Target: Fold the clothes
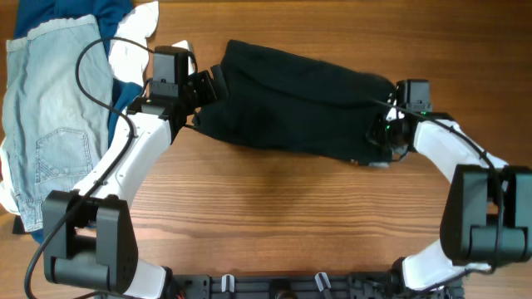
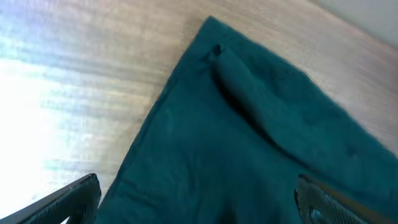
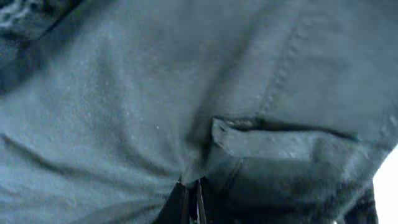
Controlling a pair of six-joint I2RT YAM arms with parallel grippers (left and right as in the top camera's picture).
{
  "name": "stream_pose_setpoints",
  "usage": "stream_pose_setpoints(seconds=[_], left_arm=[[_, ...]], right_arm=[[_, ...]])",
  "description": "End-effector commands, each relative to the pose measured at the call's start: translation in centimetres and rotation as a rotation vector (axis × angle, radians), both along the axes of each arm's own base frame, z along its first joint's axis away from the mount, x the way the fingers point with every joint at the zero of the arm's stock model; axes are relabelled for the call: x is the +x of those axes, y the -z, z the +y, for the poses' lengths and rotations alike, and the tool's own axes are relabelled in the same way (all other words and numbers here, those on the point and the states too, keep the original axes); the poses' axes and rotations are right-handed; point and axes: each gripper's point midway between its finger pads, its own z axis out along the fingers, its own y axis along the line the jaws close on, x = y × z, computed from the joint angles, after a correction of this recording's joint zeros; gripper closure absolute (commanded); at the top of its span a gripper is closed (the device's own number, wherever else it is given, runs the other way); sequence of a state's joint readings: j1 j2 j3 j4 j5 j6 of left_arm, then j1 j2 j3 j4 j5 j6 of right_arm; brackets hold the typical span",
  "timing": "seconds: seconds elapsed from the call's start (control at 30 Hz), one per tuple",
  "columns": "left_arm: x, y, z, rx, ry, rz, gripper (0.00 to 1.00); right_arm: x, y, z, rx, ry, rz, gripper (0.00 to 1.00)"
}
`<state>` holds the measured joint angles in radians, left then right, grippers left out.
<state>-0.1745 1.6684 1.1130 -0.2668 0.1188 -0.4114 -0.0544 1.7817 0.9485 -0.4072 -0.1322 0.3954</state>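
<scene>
The right tool (image 3: 191, 202) has its two fingers pressed together, and a fold of the black garment (image 1: 291, 104) seems to be pinched between them. In the right wrist view the cloth rises in a ridge just above the fingers. The left tool (image 2: 199, 208) is spread wide, with one finger at each lower corner of its own view and the cloth lying between and ahead of them. Whether it touches the fabric, I cannot tell. Seen from above, the garment lies on the wooden surface (image 1: 274, 216) as a long dark band. Its long axis goes from left to right and drops a little toward the right. Each tool is at one end of this axis, the left one at the left end and the right one at the right end, so both arms are equally near. I judge that the coming fold must carry one end along this axis toward the other. Beyond the left arm lie the denim shorts (image 1: 50, 124) and the white and navy clothes (image 1: 133, 25), apart from the black garment. No container is in view.
</scene>
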Motion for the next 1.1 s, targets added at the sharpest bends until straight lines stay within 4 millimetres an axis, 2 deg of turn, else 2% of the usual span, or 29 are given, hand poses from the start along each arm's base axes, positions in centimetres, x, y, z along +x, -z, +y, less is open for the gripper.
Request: stream_pose_setpoints(seconds=[0.0, 0.07, 0.13, 0.2, 0.27, 0.33, 0.4, 0.43, 0.47, 0.5, 0.57, 0.7, 0.87, 1.07], left_arm=[[-0.4, -0.1, 0.4, 0.021, 0.0, 0.012, 0.0], [-0.7, 0.3, 0.4, 0.025, 0.001, 0.033, 0.0], [-1.0, 0.6, 0.5, 0.027, 0.001, 0.05, 0.0], [-1.2, 0.8, 0.5, 0.029, 0.001, 0.059, 0.0], [-1.5, 1.0, 0.6, 0.032, 0.001, 0.074, 0.0], [-1.8, 1.3, 0.6, 0.034, 0.001, 0.091, 0.0], [-2.0, 1.4, 0.5, 0.029, 0.004, 0.103, 0.0], [-2.1, 1.5, 0.5, 0.029, 0.004, 0.106, 0.0], [-2.1, 1.5, 0.5, 0.029, 0.004, 0.107, 0.0], [-2.1, 1.5, 0.6, 0.027, 0.0, 0.107, 0.0], [-2.0, 1.5, 1.1, 0.008, -0.036, 0.115, 0.0], [-1.6, 1.6, 3.4, -0.009, -0.107, 0.121, 0.0], [-1.8, 1.9, 5.5, -0.008, -0.155, 0.145, 0.0], [-1.7, 1.9, 5.5, -0.009, -0.155, 0.142, 0.0]], right_arm=[[-0.4, 4.9, -5.2, -0.136, 0.056, 0.084, 0.96], [1.6, 4.3, -7.2, -0.182, 0.023, 0.024, 0.96], [3.9, 2.8, -8.7, -0.224, -0.015, -0.043, 0.96], [6.0, 0.8, -8.2, -0.185, -0.075, -0.098, 0.92], [8.7, -2.9, -6.6, -0.112, -0.17, -0.155, 0.89], [11.2, -8.0, -4.0, -0.042, -0.271, -0.218, 0.8], [13.1, -12.0, -1.3, -0.039, -0.348, -0.278, 0.64], [13.6, -13.1, 0.1, -0.043, -0.381, -0.301, 0.53], [14.3, -14.0, 2.6, -0.051, -0.429, -0.333, 0.47], [14.4, -13.9, 4.6, -0.064, -0.462, -0.339, 0.43], [13.9, -11.9, 7.9, -0.052, -0.499, -0.288, 0.42], [11.3, -7.0, 12.5, 0.012, -0.58, -0.136, 0.47], [10.5, -4.2, 15.0, 0.013, -0.609, -0.085, 0.6], [11.9, -1.0, 15.6, 0.015, -0.594, -0.097, 0.76]])
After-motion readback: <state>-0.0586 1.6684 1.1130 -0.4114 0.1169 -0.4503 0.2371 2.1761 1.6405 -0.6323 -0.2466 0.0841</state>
